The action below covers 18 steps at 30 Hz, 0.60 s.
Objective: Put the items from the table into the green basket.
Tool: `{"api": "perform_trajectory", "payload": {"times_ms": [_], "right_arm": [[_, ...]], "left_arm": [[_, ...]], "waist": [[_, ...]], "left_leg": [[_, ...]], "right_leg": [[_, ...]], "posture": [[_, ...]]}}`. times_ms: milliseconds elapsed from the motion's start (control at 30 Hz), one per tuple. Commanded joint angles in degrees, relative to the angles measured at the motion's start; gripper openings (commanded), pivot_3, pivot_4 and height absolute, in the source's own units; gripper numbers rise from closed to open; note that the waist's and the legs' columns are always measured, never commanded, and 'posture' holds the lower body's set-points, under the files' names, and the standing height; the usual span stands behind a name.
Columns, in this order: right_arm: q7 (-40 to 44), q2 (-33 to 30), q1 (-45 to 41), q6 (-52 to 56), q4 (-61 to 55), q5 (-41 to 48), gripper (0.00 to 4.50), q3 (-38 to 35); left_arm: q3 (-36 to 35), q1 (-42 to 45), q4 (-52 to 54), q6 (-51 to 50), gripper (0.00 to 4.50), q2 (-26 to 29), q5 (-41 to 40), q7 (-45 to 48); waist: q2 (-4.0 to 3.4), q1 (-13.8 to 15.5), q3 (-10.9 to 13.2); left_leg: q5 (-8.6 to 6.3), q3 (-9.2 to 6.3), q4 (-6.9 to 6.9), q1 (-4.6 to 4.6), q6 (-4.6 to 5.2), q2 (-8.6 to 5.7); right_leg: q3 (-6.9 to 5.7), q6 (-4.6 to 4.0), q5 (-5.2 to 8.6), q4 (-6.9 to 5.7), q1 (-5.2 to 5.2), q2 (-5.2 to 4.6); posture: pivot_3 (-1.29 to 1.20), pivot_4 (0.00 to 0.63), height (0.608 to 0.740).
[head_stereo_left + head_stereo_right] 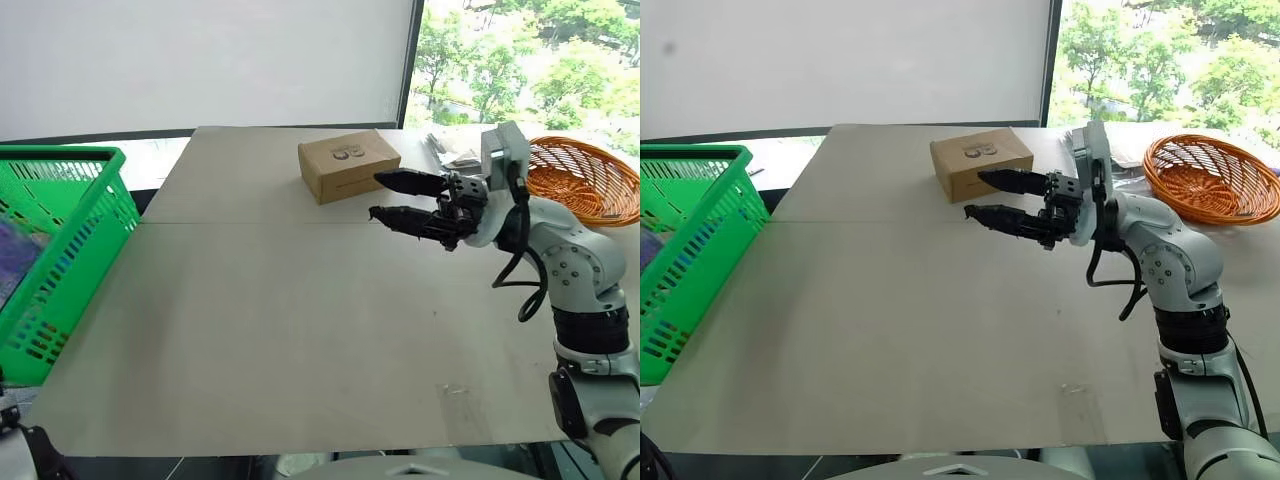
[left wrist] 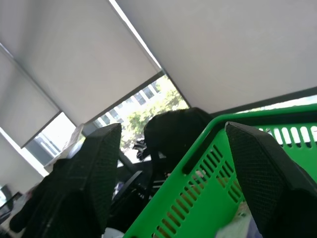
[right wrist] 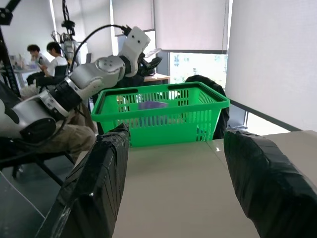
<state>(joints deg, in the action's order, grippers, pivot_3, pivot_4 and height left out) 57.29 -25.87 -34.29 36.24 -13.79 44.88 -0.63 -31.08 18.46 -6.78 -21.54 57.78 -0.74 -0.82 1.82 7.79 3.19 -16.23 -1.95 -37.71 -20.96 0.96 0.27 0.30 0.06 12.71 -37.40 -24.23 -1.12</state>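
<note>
The right gripper (image 1: 395, 197) hangs over the table (image 1: 280, 330) with its two black fingers apart and nothing in them. A cardboard box (image 1: 348, 165) sits just past it. The green basket (image 1: 60, 250) is far to the left. The left gripper (image 3: 151, 62) is open above the basket, where the purple tissue pack (image 3: 151, 105) lies.

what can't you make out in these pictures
- What lies in the green basket: in the left eye view its wall hides it, with a blurred purple patch at the edge; in the right wrist view a purple thing shows, too small to name.
- Print on the cardboard box: too small.
- Items behind the right hand, beside the orange basket: partly hidden.
</note>
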Motion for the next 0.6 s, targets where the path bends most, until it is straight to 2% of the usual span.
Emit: {"api": "perform_trajectory", "payload": {"times_ms": [33,133,200,300,433,567,600], "right_arm": [[0.54,-2.17,3.61,-5.8,-1.23,-5.49,3.22,0.44],[-0.8,-4.19,9.49,-10.45,1.19,-11.02,3.22,-0.37],[-1.56,-5.2,14.16,-13.88,4.16,-13.71,3.22,-2.01],[-1.73,-7.35,21.98,-23.23,11.5,-19.65,3.22,-4.45],[-0.98,-8.34,28.79,-33.97,18.43,-23.87,3.22,-6.42],[0.33,-9.52,32.02,-41.86,23.56,-27.58,3.22,-6.04],[0.13,-9.08,32.21,-42.37,24.24,-27.31,3.22,-6.32]], "left_arm": [[2.99,2.77,7.65,5.32,4.45,-3.84,-10.09,13.25],[9.87,-6.76,18.42,5.04,4.45,-8.22,-16.79,26.02],[13.79,-12.62,24.32,2.59,4.45,-12.07,-19.85,28.98],[21.3,-20.74,30.65,0.61,4.45,-18.05,-20.48,30.03],[26.37,-28.04,31.48,0.95,4.45,-24.08,-19.79,30.27],[25.84,-29.78,29.64,1.61,4.45,-27.14,-19.16,29.64],[25.72,-29.87,29.46,1.72,4.45,-27.2,-18.63,29.64]], "waist": [[0.0,0.83,-0.14],[-0.18,1.37,-0.43],[-0.53,1.49,-0.84],[-0.14,1.64,-1.08],[-0.37,2.08,-1.08],[-0.74,2.14,-0.95],[-0.81,2.08,-0.9]], "left_leg": [[0.0,0.0,0.01,-0.02,0.0,-0.02],[-0.02,0.1,0.01,-0.11,0.03,-0.09],[-0.11,0.28,0.04,-0.24,0.2,-0.11],[-0.17,0.41,0.04,-0.63,0.34,-0.12],[-0.17,0.38,-0.05,-0.77,0.35,-0.03],[-0.16,0.4,-0.14,-0.53,0.38,0.05],[-0.16,0.4,-0.52,-0.46,0.38,0.13]], "right_leg": [[0.0,0.0,0.0,0.01,0.0,-0.05],[0.04,0.0,0.0,0.12,-0.03,-0.2],[0.19,0.0,0.0,0.35,-0.1,-0.26],[0.29,0.06,-0.04,0.36,-0.51,-0.2],[0.29,0.07,-0.05,0.32,-0.66,0.03],[0.3,0.02,-0.01,0.11,-0.46,0.27],[0.27,-0.02,0.05,-0.08,-0.34,0.49]], "posture": [[0.25,0.0,0.74],[0.25,0.0,0.74],[0.26,0.0,0.74],[0.27,0.0,0.74],[0.24,0.01,0.74],[0.22,0.01,0.74],[0.22,0.01,0.74]]}}
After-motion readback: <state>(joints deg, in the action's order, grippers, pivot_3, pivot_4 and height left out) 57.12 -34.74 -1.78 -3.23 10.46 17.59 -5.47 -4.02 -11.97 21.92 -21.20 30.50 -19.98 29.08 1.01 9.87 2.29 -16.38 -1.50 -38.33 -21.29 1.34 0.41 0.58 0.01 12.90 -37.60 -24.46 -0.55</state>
